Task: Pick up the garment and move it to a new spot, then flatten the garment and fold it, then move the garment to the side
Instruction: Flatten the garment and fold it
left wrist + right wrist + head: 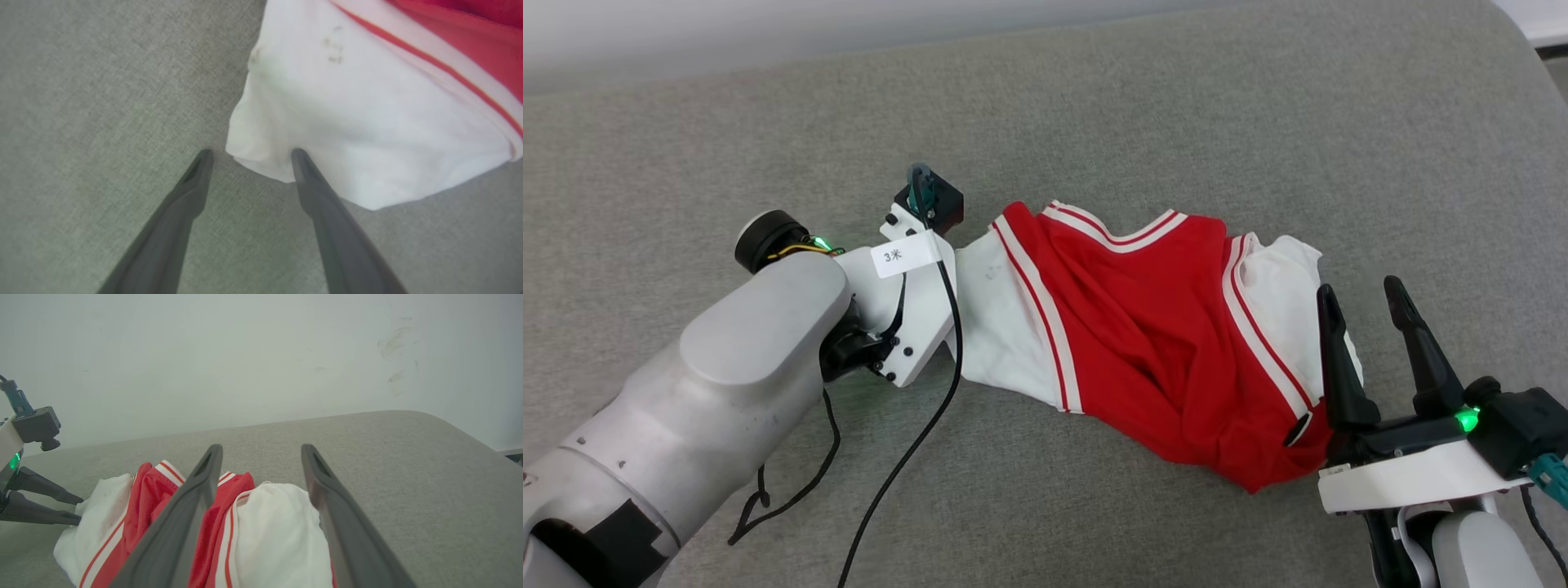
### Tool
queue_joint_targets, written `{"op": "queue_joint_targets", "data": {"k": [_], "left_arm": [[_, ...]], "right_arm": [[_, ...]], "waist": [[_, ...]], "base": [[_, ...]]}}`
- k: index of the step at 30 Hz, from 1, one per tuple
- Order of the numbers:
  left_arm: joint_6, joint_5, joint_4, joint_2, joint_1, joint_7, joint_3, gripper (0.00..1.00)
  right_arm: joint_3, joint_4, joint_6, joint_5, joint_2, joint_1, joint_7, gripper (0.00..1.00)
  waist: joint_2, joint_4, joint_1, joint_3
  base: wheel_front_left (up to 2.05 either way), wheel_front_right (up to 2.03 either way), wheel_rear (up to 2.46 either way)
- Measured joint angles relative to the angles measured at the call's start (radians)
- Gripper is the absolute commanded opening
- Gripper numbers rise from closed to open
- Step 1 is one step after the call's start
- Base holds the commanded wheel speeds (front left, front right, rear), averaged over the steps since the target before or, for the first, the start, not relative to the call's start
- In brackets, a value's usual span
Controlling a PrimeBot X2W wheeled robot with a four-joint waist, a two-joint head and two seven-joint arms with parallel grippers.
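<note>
The garment [1152, 327], a red shirt with white sleeves and striped trim, lies crumpled in the middle of the grey cushion [1176, 106]. My left gripper [252, 153] is open and low at the shirt's left end. The corner of the white sleeve [347, 122] lies at its fingertips, and one finger [322, 196] overlaps the sleeve's edge. My right gripper [1362, 290] stands open at the shirt's right end, fingers over the other white sleeve [278, 531]. The right wrist view also shows the garment [147, 490] and the left gripper [77, 509] beyond it. A white label on my left gripper reads "3米".
Black cables [915, 441] hang from my left arm [727, 367] onto the cushion. A pale wall [245, 355] rises behind the cushion's far edge. The cushion's rounded corner [1515, 33] is at the far right. Bare grey fabric surrounds the shirt.
</note>
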Motion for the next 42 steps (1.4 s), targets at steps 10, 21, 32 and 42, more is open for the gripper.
{"op": "queue_joint_targets", "data": {"k": [10, 21, 32, 42], "left_arm": [[0.0, -0.043, 0.008, 0.008, -0.036, -0.024, -0.097, 0.0], [-0.001, -0.061, -0.062, 0.063, -0.021, -0.298, -0.103, 0.0], [0.054, -0.161, -0.14, 0.249, 0.082, -0.37, -0.023, 0.0], [0.124, -0.283, -0.078, 0.362, 0.258, -0.405, 0.019, 0.0]], "right_arm": [[-0.005, -0.002, 0.0, 0.009, 0.0, -0.011, 0.0, 1.0], [-0.029, 0.005, 0.0, -0.005, 0.0, 0.01, 0.0, 1.0], [-0.041, 0.007, 0.0, -0.013, 0.0, 0.04, 0.0, 1.0], [-0.042, 0.008, 0.0, -0.016, 0.0, 0.045, 0.0, 1.0]], "waist": [[0.0, -0.02, -0.0001, 0.048], [0.0, 0.045, -0.0001, -0.011], [0.0, 0.147, 0.0, -0.074], [0.0, 0.171, -0.0001, -0.08]], "base": [[0.0, 0.0, 0.0], [0.0, 0.0, 0.0], [0.0, 0.0, 0.0], [0.0, 0.0, 0.0]]}}
